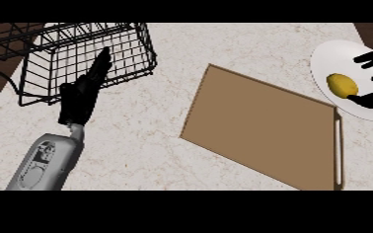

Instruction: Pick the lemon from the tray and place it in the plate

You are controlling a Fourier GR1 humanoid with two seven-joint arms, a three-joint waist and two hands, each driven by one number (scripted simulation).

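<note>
pale marbled counter (241,44); flat brown rectangular tray (262,128) with 1 white handle, set askew from the middle to the counter's near right corner; black wire basket (144,49) at the far left corner; round white plate (328,59) at the right edge, touching the tray's far corner; left hand (79,101) over the basket's near rim, fingers straight and together; right hand (364,59) at the right edge, fingers apart either side of the yellow lemon (342,85), which lies on the plate.
</note>
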